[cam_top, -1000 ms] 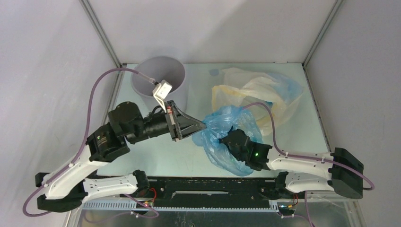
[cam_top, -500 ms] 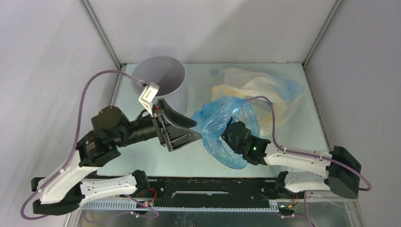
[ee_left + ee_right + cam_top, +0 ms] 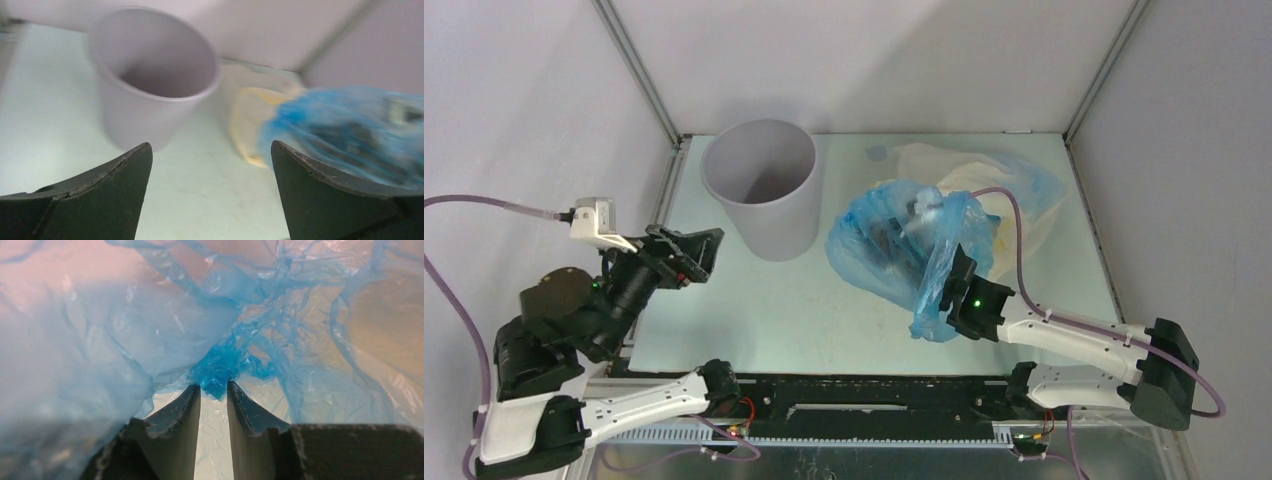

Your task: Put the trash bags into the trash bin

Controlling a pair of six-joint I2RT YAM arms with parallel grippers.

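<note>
The bright blue trash bag (image 3: 886, 250) hangs bunched up right of the grey trash bin (image 3: 759, 188), which stands upright with nothing showing inside. My right gripper (image 3: 214, 386) is shut on a twisted knot of the blue film (image 3: 220, 371); in the top view the film covers its fingers. The cream-yellow and pale blue trash bags (image 3: 996, 190) lie behind it at the back right. My left gripper (image 3: 692, 252) is open, with nothing between its fingers, at the table's left edge. In the left wrist view that gripper (image 3: 210, 146) faces the bin (image 3: 155, 75) and the blue bag (image 3: 350, 127).
Frame posts and white walls enclose the table (image 3: 774, 310) at the back and both sides. The right arm's purple cable (image 3: 1014, 235) loops over the cream bags. A cream bag edge (image 3: 247, 112) lies on the table beside the bin.
My left gripper has opened, let go of the blue bag and pulled back to the left edge. My right gripper has carried the blue bag up and toward the back.
</note>
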